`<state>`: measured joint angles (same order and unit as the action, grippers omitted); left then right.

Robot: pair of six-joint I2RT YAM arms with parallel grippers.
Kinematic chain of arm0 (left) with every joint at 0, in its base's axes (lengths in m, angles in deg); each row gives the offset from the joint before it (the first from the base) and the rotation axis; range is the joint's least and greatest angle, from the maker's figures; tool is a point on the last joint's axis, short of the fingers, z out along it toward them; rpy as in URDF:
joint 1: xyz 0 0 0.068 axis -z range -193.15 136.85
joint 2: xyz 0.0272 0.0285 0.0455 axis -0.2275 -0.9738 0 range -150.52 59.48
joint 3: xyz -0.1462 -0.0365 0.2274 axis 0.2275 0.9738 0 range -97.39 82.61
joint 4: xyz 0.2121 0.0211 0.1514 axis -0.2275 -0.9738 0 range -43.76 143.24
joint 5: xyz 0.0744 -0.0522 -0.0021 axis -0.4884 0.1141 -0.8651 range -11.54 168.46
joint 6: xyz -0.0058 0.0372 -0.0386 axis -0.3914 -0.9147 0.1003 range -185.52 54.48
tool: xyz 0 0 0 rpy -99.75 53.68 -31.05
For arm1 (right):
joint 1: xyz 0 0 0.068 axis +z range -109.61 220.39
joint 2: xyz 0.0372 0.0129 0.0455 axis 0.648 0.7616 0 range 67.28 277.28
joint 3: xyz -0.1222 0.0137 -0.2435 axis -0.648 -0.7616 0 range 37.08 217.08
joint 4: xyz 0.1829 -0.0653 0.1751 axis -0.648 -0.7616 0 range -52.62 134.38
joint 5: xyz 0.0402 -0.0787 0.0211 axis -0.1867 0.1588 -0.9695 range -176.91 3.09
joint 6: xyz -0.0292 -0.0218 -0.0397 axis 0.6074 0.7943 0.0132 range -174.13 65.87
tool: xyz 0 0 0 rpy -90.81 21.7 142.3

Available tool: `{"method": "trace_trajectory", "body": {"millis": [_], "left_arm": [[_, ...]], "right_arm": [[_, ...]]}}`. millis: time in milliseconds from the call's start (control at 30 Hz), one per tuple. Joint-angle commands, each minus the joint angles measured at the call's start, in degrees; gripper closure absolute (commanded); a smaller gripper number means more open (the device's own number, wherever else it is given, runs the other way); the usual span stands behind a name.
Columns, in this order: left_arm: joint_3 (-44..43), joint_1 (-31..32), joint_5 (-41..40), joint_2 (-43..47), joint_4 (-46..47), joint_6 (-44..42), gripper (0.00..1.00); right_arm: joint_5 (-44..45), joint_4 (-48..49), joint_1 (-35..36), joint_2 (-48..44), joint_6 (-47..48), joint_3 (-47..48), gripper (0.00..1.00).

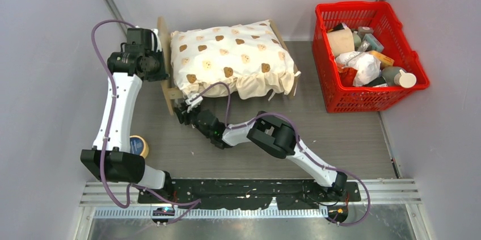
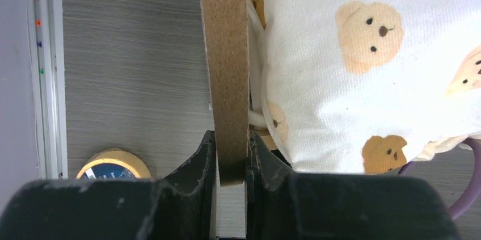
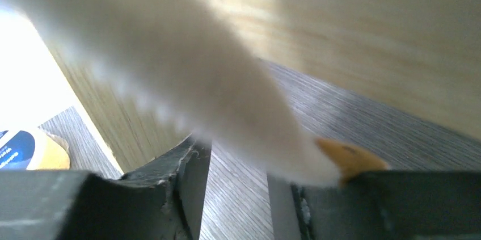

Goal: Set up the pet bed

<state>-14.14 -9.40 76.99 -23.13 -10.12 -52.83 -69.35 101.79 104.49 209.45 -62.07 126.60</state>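
- Pet bed point(image 1: 166, 81), light wood under a bear-print cushion point(image 1: 232, 58), sits at 12 o'clock; long axis 9-to-3, headboard point(image 2: 227, 53) toward 9.
- My left end effector point(image 2: 231, 160) clamps the headboard.
- My right end effector point(image 3: 238, 160) stands open.

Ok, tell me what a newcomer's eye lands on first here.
The plump bear-print cushion fills the pet bed, far centre in the overhead view. The left pincer is clamped on the edge of the bed's wooden headboard. A red basket crammed with odds and ends sits at the far right.
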Motion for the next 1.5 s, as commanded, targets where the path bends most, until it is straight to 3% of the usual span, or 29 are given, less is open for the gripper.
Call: {"method": "trace_trajectory", "body": {"millis": [0, 67, 133, 267, 400, 600, 867, 1167, 1200, 1267, 1333, 1400, 1467], "left_arm": [[-6.0, 1.4, 6.9, 3.5, 5.7, 2.9, 1.0], [-5.3, 1.4, 6.9, 3.7, 6.2, 3.0, 1.0], [-3.4, 1.4, 6.0, 4.5, 7.9, 3.1, 1.0], [1.6, 1.4, 5.2, 6.2, 12.8, 4.0, 1.0], [3.6, 1.4, 4.8, 5.5, 15.4, 4.6, 1.0], [14.3, 1.3, 6.5, 8.1, 27.0, 5.7, 1.0], [32.6, 0.7, 9.2, 13.7, 46.1, 13.9, 1.0], [38.0, -2.7, 17.7, 11.2, 56.1, 17.3, 1.0], [38.3, -3.1, 18.2, 11.7, 55.4, 16.9, 0.95], [38.8, -3.5, 18.0, 13.8, 53.0, 14.9, 0.75], [37.9, -3.5, 14.5, 16.6, 44.4, 11.7, 0.62], [37.1, -3.5, 9.4, 19.6, 35.6, 11.0, 0.57], [39.7, -3.5, 9.3, 23.2, 31.1, 11.8, 0.57]], "right_arm": [[5.4, -1.0, -0.6, 0.0, -2.6, 4.3, 0.71], [4.7, -0.5, -0.6, -0.5, -2.3, 3.9, 0.91], [1.5, 2.1, -0.5, -1.4, -0.7, 2.0, 0.94], [-5.5, 6.4, -0.2, -6.3, 2.4, -7.1, 0.95], [-6.7, 9.1, 1.6, -13.6, 5.6, -19.1, 0.95], [-10.2, 11.6, 2.4, -21.0, 1.3, -29.8, 0.95], [-10.6, 2.5, 4.3, -26.6, -0.8, -31.0, 0.95], [-9.1, -4.7, 7.5, -31.0, -3.9, -32.5, 0.95], [-8.2, -4.5, 7.5, -30.7, -5.0, -32.4, 0.95], [-7.9, -5.1, 7.5, -30.0, -5.5, -31.5, 0.95], [-7.5, -6.5, 7.4, -29.8, -5.4, -30.0, 0.95], [-7.4, -8.2, 7.2, -29.9, -5.0, -28.4, 0.95], [-7.4, -9.0, 7.0, -29.8, -5.3, -27.2, 0.95]]}}
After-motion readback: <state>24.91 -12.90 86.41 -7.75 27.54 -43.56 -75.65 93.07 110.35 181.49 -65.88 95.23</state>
